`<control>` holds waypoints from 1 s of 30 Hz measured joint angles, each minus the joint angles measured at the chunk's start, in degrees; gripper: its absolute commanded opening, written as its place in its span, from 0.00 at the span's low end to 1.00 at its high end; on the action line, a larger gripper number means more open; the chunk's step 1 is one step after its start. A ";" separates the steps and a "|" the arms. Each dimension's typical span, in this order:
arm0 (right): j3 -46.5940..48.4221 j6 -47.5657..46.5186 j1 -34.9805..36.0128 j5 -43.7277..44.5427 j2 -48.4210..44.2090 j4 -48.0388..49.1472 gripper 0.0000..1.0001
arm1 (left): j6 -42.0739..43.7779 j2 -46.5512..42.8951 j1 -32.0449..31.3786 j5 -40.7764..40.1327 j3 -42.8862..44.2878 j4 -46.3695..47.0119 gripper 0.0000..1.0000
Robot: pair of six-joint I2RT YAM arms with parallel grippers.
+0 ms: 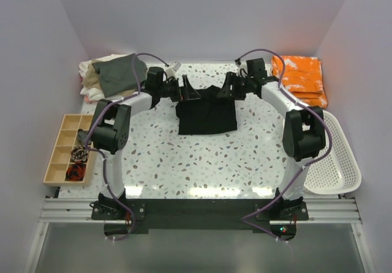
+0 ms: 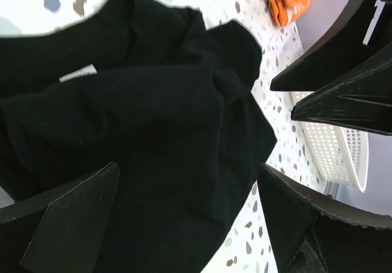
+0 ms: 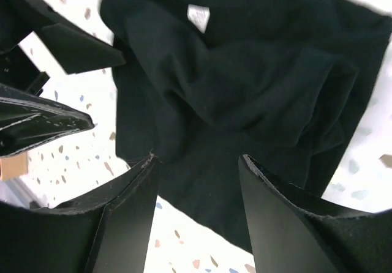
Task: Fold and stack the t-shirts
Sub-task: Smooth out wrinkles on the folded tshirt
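The left gripper [image 1: 187,93] is spread wide and holds nothing. The right gripper [image 1: 228,89] is parted less far and is also empty. Both arms reach forward and curve inward, so the grippers face each other over the far edge of the black t-shirt [image 1: 206,117], which lies rumpled mid-table. The folded t-shirts [image 1: 110,74] are stacked at the far left corner. Only the wrist views show the shirt's white label [image 3: 198,17]. The left wrist view also takes in the white basket [image 2: 334,152].
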 measured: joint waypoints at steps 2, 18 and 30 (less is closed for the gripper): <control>0.00 0.11 0.17 -0.68 1.36 -1.29 0.58 | -0.50 1.84 -0.02 1.66 0.00 -0.07 1.00; 16.59 -0.48 -0.09 2.43 18.53 -3.93 0.60 | 1.46 13.60 1.18 -1.01 14.14 -1.05 1.00; 20.13 1.20 -3.48 4.13 24.22 -0.17 0.61 | 1.97 16.15 4.39 -3.67 14.67 -0.22 1.00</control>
